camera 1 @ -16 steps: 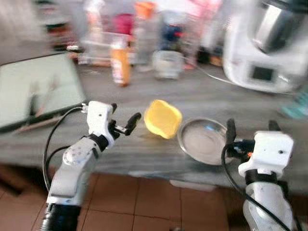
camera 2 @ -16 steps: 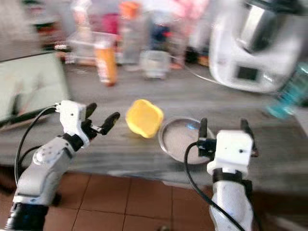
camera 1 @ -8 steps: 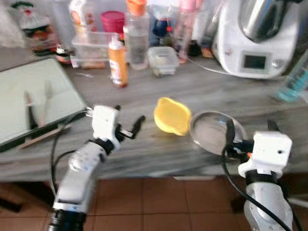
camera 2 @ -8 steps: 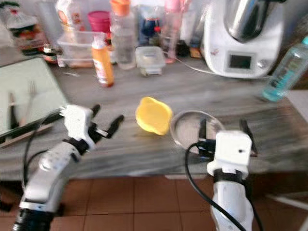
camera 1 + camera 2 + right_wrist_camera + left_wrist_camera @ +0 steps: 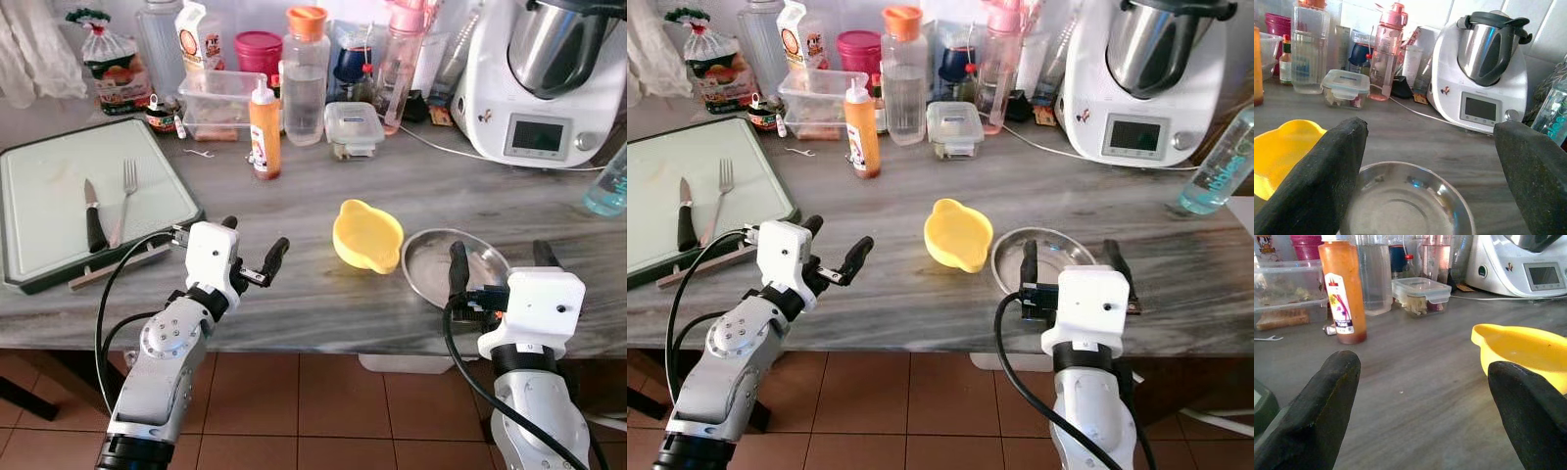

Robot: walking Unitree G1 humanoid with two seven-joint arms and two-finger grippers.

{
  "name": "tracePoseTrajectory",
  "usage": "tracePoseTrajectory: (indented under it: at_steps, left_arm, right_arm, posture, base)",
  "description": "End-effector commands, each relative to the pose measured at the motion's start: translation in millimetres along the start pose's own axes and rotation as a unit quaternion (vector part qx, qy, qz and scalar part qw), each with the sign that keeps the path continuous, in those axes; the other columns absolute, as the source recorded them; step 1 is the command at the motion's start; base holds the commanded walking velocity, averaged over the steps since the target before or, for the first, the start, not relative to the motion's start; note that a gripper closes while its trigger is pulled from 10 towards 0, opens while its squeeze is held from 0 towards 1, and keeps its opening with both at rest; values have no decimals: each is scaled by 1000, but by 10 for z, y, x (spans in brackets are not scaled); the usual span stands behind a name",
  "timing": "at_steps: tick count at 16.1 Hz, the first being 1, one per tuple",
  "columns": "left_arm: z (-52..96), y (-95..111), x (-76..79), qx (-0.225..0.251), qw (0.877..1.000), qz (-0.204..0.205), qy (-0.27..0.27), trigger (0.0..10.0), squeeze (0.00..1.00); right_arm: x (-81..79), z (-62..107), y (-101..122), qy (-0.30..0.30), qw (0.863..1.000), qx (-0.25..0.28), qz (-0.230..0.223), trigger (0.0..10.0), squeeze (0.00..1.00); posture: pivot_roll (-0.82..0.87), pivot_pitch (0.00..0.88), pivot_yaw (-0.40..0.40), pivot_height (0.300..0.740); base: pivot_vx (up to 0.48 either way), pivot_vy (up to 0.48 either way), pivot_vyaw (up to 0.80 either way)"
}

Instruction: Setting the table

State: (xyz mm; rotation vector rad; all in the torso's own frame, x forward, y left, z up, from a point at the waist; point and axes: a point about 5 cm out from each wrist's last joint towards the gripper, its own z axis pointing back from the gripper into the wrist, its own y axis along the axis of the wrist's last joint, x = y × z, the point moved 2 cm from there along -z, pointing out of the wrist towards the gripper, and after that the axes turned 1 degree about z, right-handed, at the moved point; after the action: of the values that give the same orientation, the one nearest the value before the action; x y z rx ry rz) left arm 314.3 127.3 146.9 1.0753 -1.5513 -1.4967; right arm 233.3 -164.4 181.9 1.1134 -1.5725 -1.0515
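partly hidden behind the right gripper (image 5: 492,266), fingers apart, sits the steel plate (image 5: 431,269); left gripper (image 5: 253,253) likewise spread.

Head stereo downward; wrist cameras low, sharing yellow bowl (image 5: 1528,350).

Bright, even daylight; head views are sharp. Wrist views blur the near fingers (image 5: 1312,406). Glare spots the steel plate (image 5: 1410,205).

On the worktop (image 5: 294,196) I count one yellow bowl (image 5: 366,235), one steel plate (image 5: 441,269), one knife (image 5: 91,215), one fork (image 5: 122,201), one cutting board (image 5: 39,176), one sauce bottle (image 5: 264,127) and one food processor (image 5: 544,78).
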Motion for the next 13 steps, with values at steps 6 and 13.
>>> tracePoseTrajectory:
  at_steps: [6,13]
  left_arm:
    - [-38,-38,10,-8,1000,-2,-9,10000,0]
    - [-76,-64,2,-16,1000,-3,-7,10000,0]
  right_arm:
    - [12,13,-10,0,1000,2,2,10000,0]
    - [21,13,-35,-5,1000,-2,4,10000,0]
  posture:
    - [56,88,-20,740]
    - [54,87,-16,740]
  base:
    - [0,0,0]
    - [-132,0,0]
